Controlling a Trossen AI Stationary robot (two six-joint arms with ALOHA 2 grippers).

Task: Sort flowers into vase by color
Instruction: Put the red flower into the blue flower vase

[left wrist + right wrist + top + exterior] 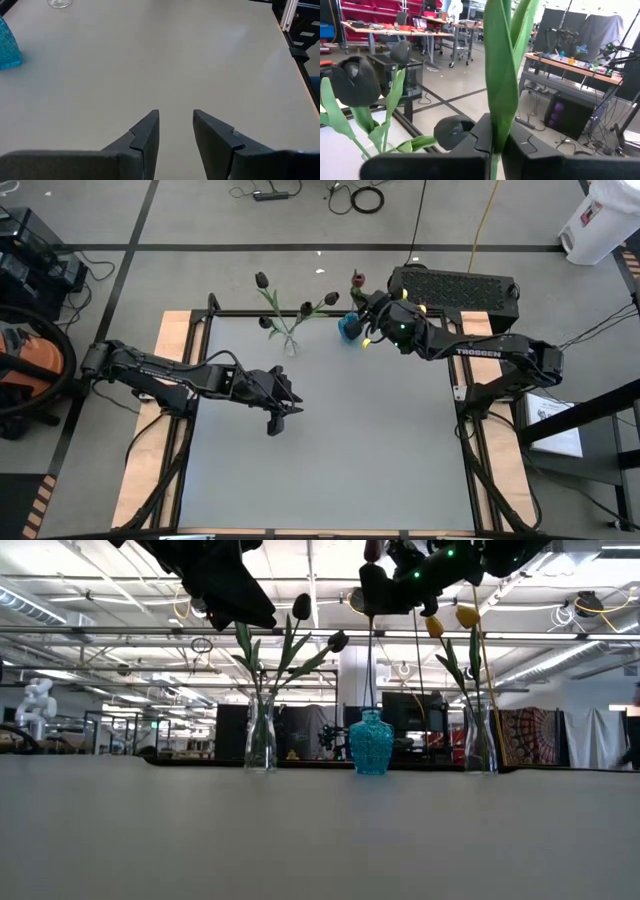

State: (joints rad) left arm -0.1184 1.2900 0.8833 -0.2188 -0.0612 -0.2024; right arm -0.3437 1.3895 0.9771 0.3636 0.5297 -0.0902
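Observation:
My right gripper (pixel 368 305) hovers at the table's far edge, above the blue vase (pixel 371 743), shut on a dark red tulip (pixel 358 280). The tulip's stem (pixel 371 670) runs straight down to the blue vase's mouth. To the left, a clear vase (pixel 261 737) holds four black tulips (pixel 306 308). To the right, another clear vase (pixel 480 740) holds yellow tulips (pixel 467 615). My left gripper (pixel 288 412) hangs open over the table's left middle with nothing between its fingers (pixel 145 135). My right gripper pinches the dark red tulip's stem and long green leaf (pixel 498 107) between its two fingers, below the head. The fingers come in level and lie across the upright stem. The tulip hangs upright, its lower end (pixel 371 708) at the blue vase's mouth.
A black box (pixel 455 285) stands just beyond the far edge, behind my right arm. The grey tabletop (pixel 340 450) lies bare across its middle and near part. Wooden side rails (pixel 140 470) run along both sides.

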